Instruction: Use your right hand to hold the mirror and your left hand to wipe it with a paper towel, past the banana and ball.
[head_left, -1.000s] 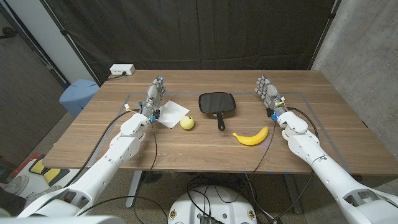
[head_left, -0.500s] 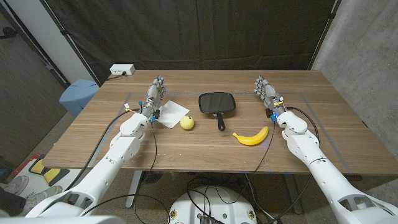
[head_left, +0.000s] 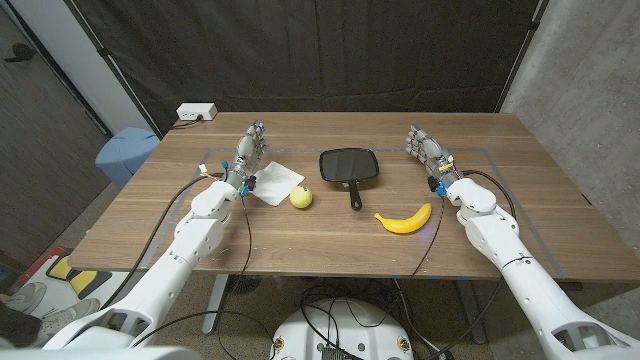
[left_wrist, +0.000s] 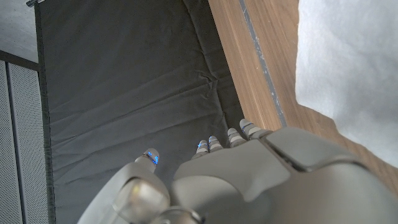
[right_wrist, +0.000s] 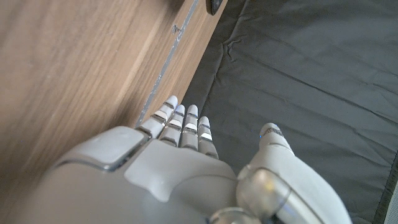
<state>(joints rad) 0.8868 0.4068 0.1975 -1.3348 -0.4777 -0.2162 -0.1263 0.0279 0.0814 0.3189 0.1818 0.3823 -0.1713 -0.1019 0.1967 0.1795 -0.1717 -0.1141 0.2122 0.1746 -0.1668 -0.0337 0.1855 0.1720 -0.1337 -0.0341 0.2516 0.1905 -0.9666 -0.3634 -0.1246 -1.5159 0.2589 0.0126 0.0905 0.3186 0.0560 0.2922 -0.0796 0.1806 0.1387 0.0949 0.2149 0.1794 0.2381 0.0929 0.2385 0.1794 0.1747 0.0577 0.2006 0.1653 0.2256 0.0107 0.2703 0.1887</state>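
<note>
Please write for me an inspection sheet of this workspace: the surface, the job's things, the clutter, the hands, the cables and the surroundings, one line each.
Surface: wooden table, grey tape outline on it.
Job's things: black hand mirror lying flat at centre, handle toward the robot; white paper towel beside the left hand.
Clutter: yellow ball next to the towel; banana near the mirror's handle.
Hands: left hand and right hand both empty, fingers extended.
Cables: black cables along both forearms.
Surroundings: black curtain behind; white power strip at the far edge; blue bin beside the table.
</note>
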